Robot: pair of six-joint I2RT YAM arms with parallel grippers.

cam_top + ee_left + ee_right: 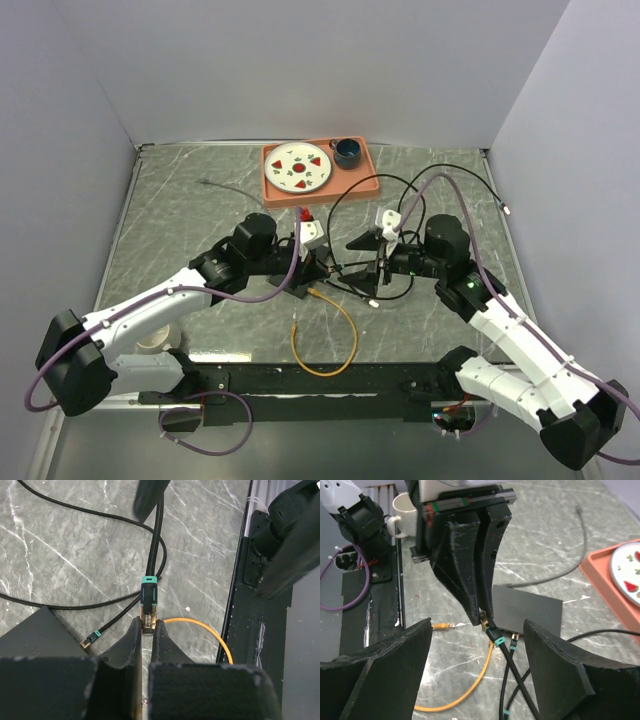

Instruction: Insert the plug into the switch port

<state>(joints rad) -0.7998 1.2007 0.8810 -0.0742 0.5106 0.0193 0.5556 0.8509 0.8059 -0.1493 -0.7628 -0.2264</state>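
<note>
**A:** What has the left claw got?

**B:** The left gripper (146, 630) is clenched on the plug (148, 611). It pinches the clear, gold-contact nose between its fingertips. The black boot (149, 597) with its teal band (149, 580) sticks out toward twelve o'clock, and the braided black cable (159, 540) runs on the same way.

**A:** And the other claw?

**B:** The right gripper (477, 627) stands released, jaws wide, facing the plug with nothing in it.

**A:** How will the plug handle?

**B:** Light and rigid, I'd judge. It's a small hard shell, rather slick, with thin plastic that could crack if crushed. The cable looks springy enough to twist it off line. The nose is the part that must go in, so the better hold is probably the boot, by the teal band.

**A:** Where's the target?

**B:** The flat matte-black box (527, 611) lies on the table (60, 555). In the left wrist view it sits at eight o'clock from the fingertips, near the plug, but I can't tell whether they touch. The switch port itself I can't make out.
</note>
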